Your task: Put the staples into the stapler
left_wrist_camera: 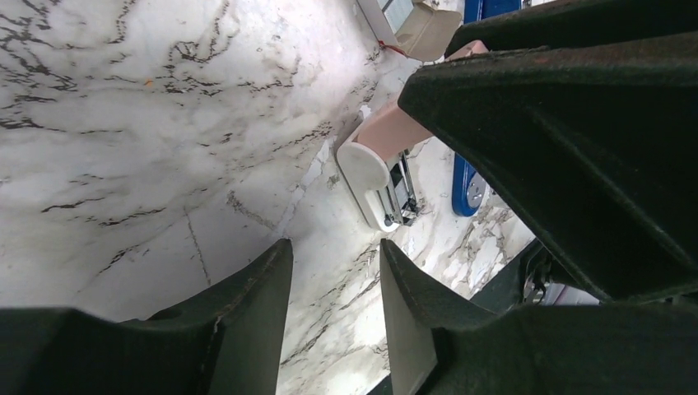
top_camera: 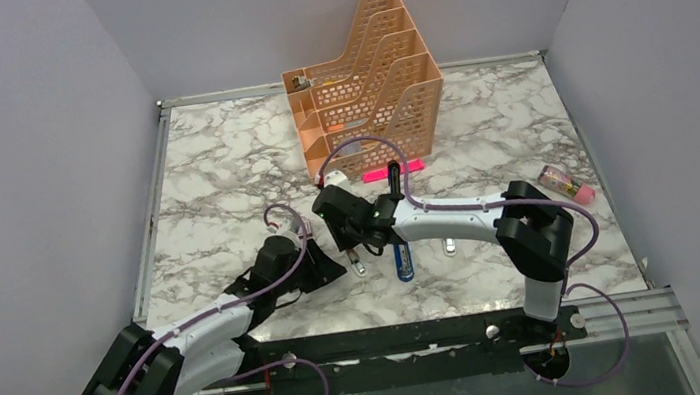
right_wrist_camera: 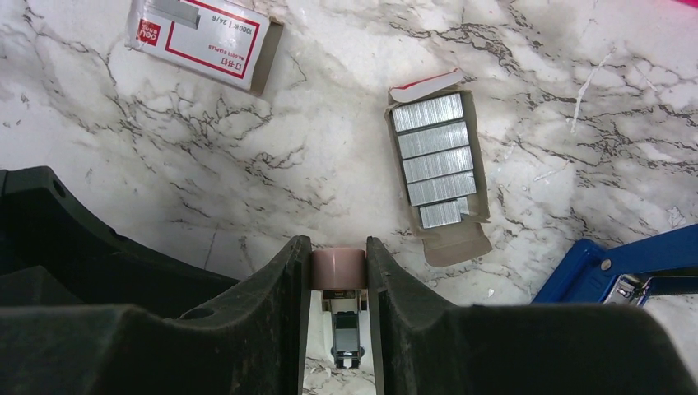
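Right gripper (right_wrist_camera: 337, 255) is clamping the peach-pink piece (right_wrist_camera: 338, 270) (left gripper (left_wrist_camera: 335, 257) gaping, empty), best lifting straight, sparing the staples (right_wrist_camera: 436, 160) ahead-right of its jaws.

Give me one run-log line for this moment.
right fingers: closed on peach-pink piece | left fingers: open, empty | staples tray: uncovered | stapler: held
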